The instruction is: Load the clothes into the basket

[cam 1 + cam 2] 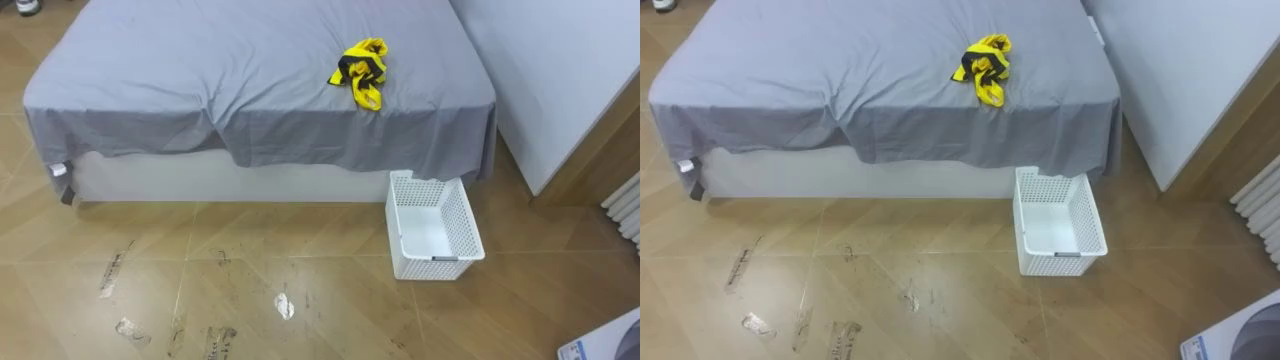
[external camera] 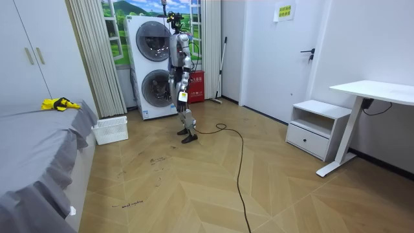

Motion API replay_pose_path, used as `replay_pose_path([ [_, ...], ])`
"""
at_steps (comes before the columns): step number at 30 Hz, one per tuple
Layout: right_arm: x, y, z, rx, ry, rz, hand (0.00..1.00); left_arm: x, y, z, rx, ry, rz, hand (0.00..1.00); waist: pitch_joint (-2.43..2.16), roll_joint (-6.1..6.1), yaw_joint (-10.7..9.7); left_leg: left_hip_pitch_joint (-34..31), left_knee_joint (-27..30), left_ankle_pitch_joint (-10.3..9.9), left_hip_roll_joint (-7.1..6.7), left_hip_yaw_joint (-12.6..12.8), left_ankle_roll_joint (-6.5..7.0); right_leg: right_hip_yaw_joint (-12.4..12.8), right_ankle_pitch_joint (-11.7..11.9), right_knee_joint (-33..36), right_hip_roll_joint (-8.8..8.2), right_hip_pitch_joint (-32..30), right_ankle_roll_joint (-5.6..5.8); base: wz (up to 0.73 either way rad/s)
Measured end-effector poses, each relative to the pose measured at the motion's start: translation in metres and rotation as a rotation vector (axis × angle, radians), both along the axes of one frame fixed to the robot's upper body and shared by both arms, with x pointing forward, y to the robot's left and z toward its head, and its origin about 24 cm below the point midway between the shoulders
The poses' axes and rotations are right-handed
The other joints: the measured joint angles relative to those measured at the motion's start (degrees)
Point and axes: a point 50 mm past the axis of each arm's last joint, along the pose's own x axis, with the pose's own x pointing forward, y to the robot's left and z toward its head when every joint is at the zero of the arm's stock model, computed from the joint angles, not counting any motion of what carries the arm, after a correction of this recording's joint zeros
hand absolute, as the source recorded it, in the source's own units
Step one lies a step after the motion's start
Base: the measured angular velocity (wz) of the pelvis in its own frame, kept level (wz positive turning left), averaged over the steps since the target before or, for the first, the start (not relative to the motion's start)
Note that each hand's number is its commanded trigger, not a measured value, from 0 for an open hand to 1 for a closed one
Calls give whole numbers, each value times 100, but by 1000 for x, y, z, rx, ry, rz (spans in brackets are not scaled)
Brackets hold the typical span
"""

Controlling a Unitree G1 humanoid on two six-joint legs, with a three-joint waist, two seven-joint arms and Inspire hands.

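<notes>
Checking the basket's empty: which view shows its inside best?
Left eye view: it looks down into the white basket beside the bed, bottom bare. The right eye view shows nearly the same; the room view catches its side wall, not the inside.

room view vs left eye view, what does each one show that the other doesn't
The room view adds the robot standing by the stacked washing machines, plus a desk, a drawer unit and a door. The left eye view adds a look from above into the basket, which has nothing in it. Both show the yellow and black clothes lying on the bed, and the basket on the floor beside the bed.
</notes>
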Motion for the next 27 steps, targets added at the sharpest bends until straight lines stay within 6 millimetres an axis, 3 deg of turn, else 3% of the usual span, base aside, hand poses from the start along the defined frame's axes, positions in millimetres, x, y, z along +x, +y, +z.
replay_pose_path([
  [18,-3,0,0,13,0,-32,0,-4,-1,-1,-42,4,64,0,-1,7,-17,-3,10,-33,-3,-3,17,-61,0,5,-3,10,0,0],
  [22,-4,0,-1,16,6,-37,0,-6,-1,-2,-61,5,100,0,24,13,-16,-31,93,-61,8,-6,16,-66,0,5,2,2,0,0],
  [25,-3,0,-1,20,8,-45,0,-10,1,-2,-67,9,132,0,13,43,-10,-213,489,-265,94,-3,-6,-99,-17,50,62,-24,-17,0],
  [27,-2,0,-1,22,13,-42,0,-12,4,-2,-87,1,198,0,18,49,5,-439,1073,-565,203,2,-46,-94,-219,315,127,-153,-67,-2],
])
